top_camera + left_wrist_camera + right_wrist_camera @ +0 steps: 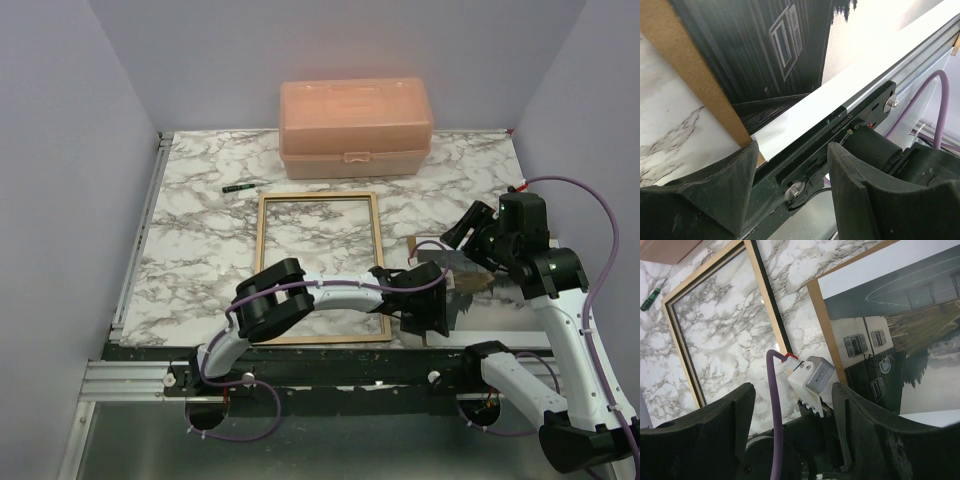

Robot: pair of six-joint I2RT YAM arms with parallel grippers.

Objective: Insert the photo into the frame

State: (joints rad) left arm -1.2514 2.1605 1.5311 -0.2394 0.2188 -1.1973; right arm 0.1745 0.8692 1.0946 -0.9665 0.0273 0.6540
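Both jaws are part open and empty, and we could easily pinch the backing panel [826, 330] with the photo [900, 340], creasing it.

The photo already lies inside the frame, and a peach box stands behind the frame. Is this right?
Not quite: the photo lies outside the frame, to its right, as the right wrist view shows. The peach box does stand behind it.

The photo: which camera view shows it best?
The right wrist view: the photo lies picture side up, with building, road and white border plain. The left wrist view shows only one close corner; the top view shows little, mostly hidden.
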